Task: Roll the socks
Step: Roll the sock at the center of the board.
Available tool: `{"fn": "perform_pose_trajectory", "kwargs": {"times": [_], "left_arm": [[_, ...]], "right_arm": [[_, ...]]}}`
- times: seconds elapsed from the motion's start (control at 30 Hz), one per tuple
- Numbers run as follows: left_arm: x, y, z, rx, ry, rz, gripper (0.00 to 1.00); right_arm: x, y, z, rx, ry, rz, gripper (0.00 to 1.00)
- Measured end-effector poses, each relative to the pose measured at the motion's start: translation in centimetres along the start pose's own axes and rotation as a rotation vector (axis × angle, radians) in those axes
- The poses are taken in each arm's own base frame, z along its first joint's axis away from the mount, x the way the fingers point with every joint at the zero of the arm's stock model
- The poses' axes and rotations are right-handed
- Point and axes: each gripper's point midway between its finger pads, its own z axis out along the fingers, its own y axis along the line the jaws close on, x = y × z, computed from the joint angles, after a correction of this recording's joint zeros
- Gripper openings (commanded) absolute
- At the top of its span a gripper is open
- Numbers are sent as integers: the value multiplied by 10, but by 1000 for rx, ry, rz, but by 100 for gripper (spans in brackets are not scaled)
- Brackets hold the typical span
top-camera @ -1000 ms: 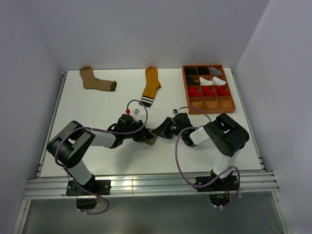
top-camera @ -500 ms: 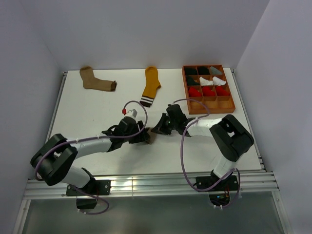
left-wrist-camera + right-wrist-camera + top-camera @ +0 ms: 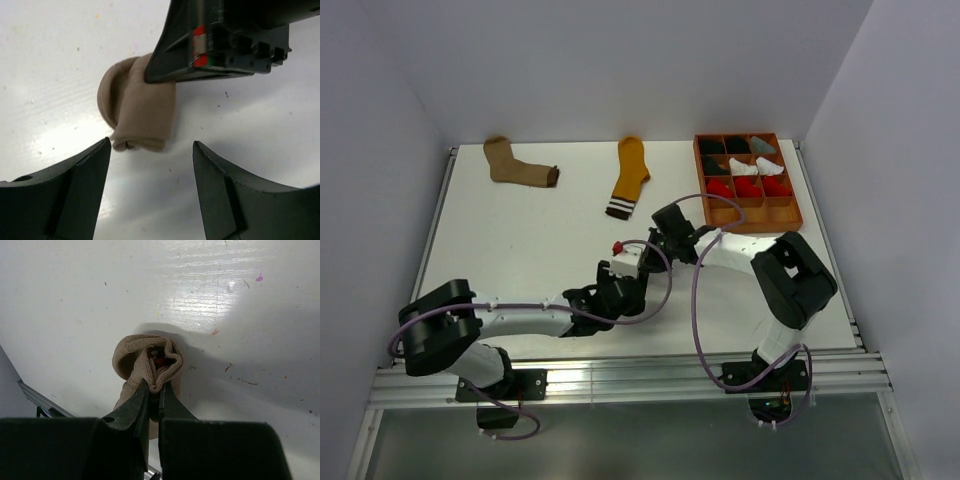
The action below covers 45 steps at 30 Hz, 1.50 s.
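The light brown sock (image 3: pixel 140 112) lies rolled into a short bundle on the white table. A bit of its red cuff shows inside the roll in the right wrist view (image 3: pixel 159 359). My right gripper (image 3: pixel 158 386) is shut on the folded edge of this roll; in the top view (image 3: pixel 660 243) it hides the sock. My left gripper (image 3: pixel 151 190) is open and empty, just short of the roll, and sits mid-table in the top view (image 3: pixel 632 285). The tan sock with dark cuff (image 3: pixel 516 166) and the mustard sock (image 3: pixel 630 178) lie flat at the back.
An orange compartment tray (image 3: pixel 798 205) with red, white, black and grey rolled bundles stands at the back right, close behind the right arm. Purple cables loop beside both arms. The table's metal front rail (image 3: pixel 620 380) runs along the near edge.
My left gripper has let go of the sock roll and lifted a little, open. My right gripper has moved slightly back with the roll still pinched.
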Motion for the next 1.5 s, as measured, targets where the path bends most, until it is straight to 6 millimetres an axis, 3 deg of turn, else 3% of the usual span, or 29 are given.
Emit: {"fn": "perform_pose_trajectory", "kwargs": {"times": [0.37,0.43,0.47,0.6,0.73,0.87,0.9,1.1,1.3,1.5], "left_arm": [[14,-5,35,-98,-17,175,65],[20,-3,41,-122,-7,193,60],[23,-2,43,-134,-2,200,56],[28,6,50,-190,9,206,25],[26,7,51,-196,8,172,2],[24,9,52,-164,38,138,1],[23,9,51,-149,51,125,1],[20,9,49,-5,148,-27,1],[15,16,46,130,236,-231,1],[13,17,45,230,307,-380,1]], "right_arm": [[2,2,2,-4,18,-1,0],[3,3,3,-7,23,-2,0],[3,3,3,-9,27,-3,0],[4,5,4,-22,33,-5,0],[1,8,5,-45,22,-10,4],[-1,9,8,-95,-1,-5,22],[0,10,8,-112,-7,-3,31],[3,5,-6,-221,-67,36,56],[1,12,-26,-321,-140,36,60],[-4,19,-28,-393,-185,35,67]]}}
